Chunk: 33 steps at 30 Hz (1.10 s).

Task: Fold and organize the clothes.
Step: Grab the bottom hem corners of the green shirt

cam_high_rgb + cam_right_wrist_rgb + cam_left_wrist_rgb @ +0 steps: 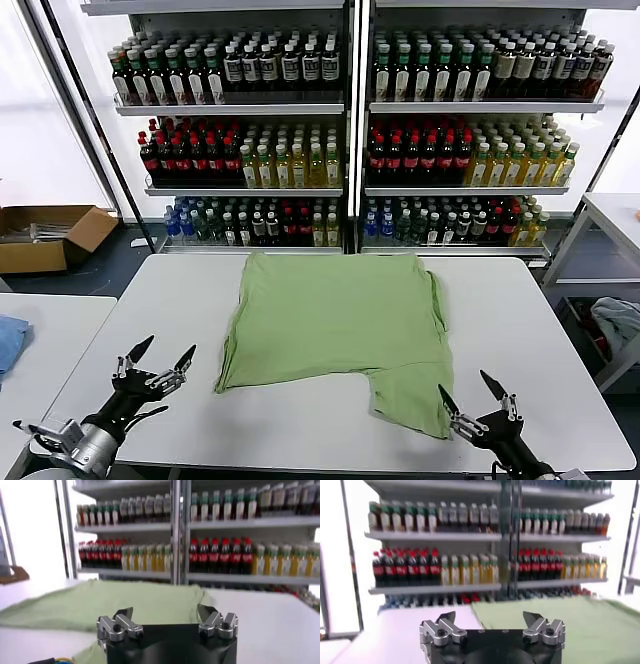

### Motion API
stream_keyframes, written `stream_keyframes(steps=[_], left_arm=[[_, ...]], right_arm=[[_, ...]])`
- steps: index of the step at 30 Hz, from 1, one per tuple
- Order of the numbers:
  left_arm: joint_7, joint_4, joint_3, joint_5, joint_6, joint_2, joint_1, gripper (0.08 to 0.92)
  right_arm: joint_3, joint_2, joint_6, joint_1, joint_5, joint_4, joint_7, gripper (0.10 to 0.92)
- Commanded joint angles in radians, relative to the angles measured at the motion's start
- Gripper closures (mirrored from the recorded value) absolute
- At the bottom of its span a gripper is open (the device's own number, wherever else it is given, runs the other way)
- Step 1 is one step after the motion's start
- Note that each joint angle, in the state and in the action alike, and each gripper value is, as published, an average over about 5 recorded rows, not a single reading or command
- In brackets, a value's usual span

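Fingers (133, 352) of both grippers were held spread and empty above the bench (540, 330), the partly folded green shirt (340, 320) lying flat between and beyond them; a hem grasp was judged next.

1. Head camera looks forward and down over the table (560, 330) toward the shelves (345, 105).
2. Both wrist cameras sit low near the table's front edge, facing the shelves.
3. All views share the shirt (335, 320) and shelves.
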Motion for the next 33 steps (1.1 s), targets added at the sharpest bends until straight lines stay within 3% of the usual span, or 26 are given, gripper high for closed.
stream_keyframes(steps=[1, 17, 22, 33], left_arm=[[-0.099, 0.095, 0.2, 0.023, 0.198, 0.139, -0.121, 0.177], [-0.13, 0.137, 0.276, 0.04, 0.245, 0.13, -0.16, 0.177], [-0.128, 0.141, 0.278, 0.05, 0.245, 0.113, -0.15, 0.218], [-0.122, 0.091, 0.286, 0.075, 0.245, 0.082, -0.096, 0.536]], right_arm=[[-0.052, -0.022, -0.172, -0.01, -0.028, 0.014, 0.115, 0.203], [-0.121, 0.025, -0.225, 0.028, -0.051, 0.01, 0.159, 0.209], [-0.158, 0.039, -0.221, 0.03, -0.082, 0.003, 0.16, 0.319], [-0.16, 0.047, -0.196, 0.004, -0.081, 0.01, 0.157, 0.622]])
